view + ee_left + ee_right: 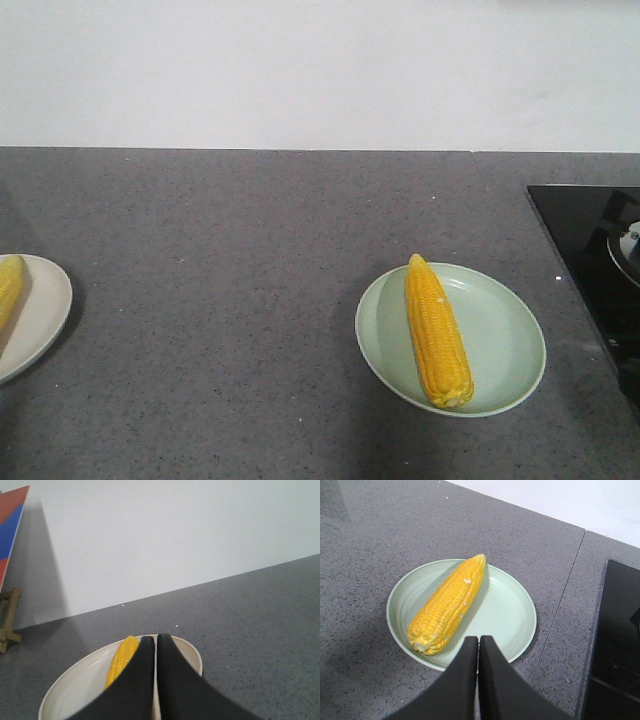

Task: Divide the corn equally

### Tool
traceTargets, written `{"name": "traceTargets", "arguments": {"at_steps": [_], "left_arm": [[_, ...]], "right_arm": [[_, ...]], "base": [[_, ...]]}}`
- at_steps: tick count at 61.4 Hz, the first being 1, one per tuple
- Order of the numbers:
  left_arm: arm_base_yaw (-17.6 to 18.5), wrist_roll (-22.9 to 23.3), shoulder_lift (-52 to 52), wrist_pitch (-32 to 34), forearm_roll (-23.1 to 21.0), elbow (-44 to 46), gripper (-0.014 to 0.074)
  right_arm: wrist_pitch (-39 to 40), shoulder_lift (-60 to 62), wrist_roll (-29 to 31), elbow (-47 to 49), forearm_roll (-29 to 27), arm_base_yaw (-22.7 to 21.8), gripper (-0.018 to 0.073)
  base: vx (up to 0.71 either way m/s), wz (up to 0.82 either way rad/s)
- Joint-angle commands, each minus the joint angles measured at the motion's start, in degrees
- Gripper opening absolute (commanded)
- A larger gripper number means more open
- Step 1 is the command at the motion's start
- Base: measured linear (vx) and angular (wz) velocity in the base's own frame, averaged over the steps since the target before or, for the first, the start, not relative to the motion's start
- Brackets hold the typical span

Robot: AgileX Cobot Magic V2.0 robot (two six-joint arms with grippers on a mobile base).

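Grey countertop (250, 300) holds one corn cob (436, 331) on the green plate (505, 345) and another cob (121, 661) on the white plate (70, 692). Both the left gripper (156, 645) and right gripper (478, 645) are closed and empty, so distribution looks even; retreat seems next.

Two corn cobs are in view: one (437, 334) on the pale green plate (505, 350) at about four o'clock on the counter (230, 300), one (8, 288) on the white plate (45, 310) at nine o'clock. Two plates, then, with one cob each. One black cooktop (590, 250) sits at three o'clock
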State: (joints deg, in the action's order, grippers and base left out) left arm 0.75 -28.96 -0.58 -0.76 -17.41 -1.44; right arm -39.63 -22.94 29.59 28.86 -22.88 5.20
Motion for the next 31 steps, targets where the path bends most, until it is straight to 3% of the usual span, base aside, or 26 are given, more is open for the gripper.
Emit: {"name": "traceTargets", "arguments": {"at_steps": [1, 5, 10, 31], "left_arm": [[-0.08, 15.59, -0.95, 3.87, 12.49, 0.09, -0.0007], [-0.08, 21.82, -0.95, 3.65, 16.3, 0.03, -0.0007], [-0.08, 25.42, -0.95, 2.79, 18.03, 0.03, -0.0007], [-0.08, 26.47, -0.95, 2.57, 17.98, 0.03, -0.0007]], "right_arm": [[3.56, -0.28, 0.47, 1.45, -0.94, 0.01, -0.0004], [3.56, -0.28, 0.47, 1.45, -0.94, 0.01, -0.0004], [3.56, -0.28, 0.47, 1.45, -0.94, 0.01, -0.0004], [3.56, -0.28, 0.47, 1.45, -0.94, 0.01, -0.0004]], "base": [[0.0, 0.0], [0.0, 0.0], [0.0, 0.0], [0.0, 0.0]]}}
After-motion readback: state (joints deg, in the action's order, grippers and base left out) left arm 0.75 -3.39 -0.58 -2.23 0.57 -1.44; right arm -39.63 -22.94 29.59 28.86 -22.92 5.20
